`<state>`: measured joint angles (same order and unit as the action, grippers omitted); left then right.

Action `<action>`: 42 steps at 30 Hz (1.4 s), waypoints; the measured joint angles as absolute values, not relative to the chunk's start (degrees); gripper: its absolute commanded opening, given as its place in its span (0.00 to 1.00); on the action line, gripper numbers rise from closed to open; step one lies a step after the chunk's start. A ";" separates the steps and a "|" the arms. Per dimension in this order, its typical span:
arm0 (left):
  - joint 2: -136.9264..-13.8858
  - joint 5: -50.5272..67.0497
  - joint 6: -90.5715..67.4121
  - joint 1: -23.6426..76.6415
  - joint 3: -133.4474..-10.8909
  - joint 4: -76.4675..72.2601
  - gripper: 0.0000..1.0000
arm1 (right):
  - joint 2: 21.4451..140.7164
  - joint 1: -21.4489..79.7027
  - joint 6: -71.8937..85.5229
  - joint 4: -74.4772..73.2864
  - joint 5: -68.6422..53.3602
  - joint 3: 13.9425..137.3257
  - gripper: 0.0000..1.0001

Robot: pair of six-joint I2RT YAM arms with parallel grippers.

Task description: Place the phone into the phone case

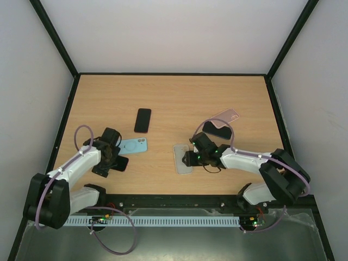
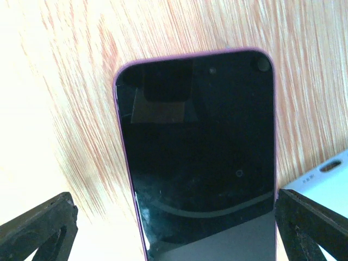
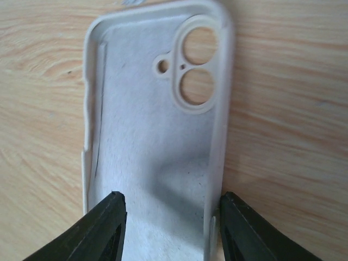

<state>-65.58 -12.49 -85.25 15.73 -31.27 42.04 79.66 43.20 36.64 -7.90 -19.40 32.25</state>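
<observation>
A phone (image 2: 196, 157) with a black screen and a purple edge lies face up on the wooden table. In the top view it (image 1: 122, 163) is at the left. My left gripper (image 2: 174, 201) is open and straddles it, one finger on each long side; it also shows in the top view (image 1: 115, 161). An empty white phone case (image 3: 152, 136) lies open side up with its camera holes at the far end. In the top view it (image 1: 180, 166) is at the centre. My right gripper (image 3: 171, 198) is open low over its middle, the right finger by the case's right wall; the top view (image 1: 188, 157) shows it too.
A light blue case (image 1: 134, 144) lies right beside the left gripper, and its corner (image 2: 326, 174) shows in the left wrist view. A black phone with a red edge (image 1: 143, 120) lies farther back. A pink case (image 1: 227, 115) and a black phone (image 1: 216, 130) lie behind the right gripper.
</observation>
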 measured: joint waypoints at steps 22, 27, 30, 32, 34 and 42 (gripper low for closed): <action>-77.49 -10.31 -81.84 11.25 -35.51 40.18 0.93 | 73.71 45.41 40.32 -5.87 -18.59 29.47 0.59; -78.61 -10.31 -82.67 11.25 -36.21 39.94 0.87 | 73.71 45.41 40.32 -5.85 -17.98 29.19 0.60; -78.85 -10.31 -82.96 11.25 -36.34 39.81 0.83 | 73.73 45.41 40.27 -5.85 -17.10 28.99 0.59; -78.85 -10.33 -83.00 11.25 -36.32 39.81 0.82 | 74.02 45.41 40.29 -5.72 -16.45 28.95 0.59; -78.83 -10.35 -82.98 11.22 -36.32 39.81 0.79 | 74.85 45.41 40.32 -5.26 -16.08 28.71 0.59; -76.47 -10.28 -81.84 11.38 -34.92 39.11 0.74 | 78.61 45.41 40.34 0.16 -17.34 28.69 0.54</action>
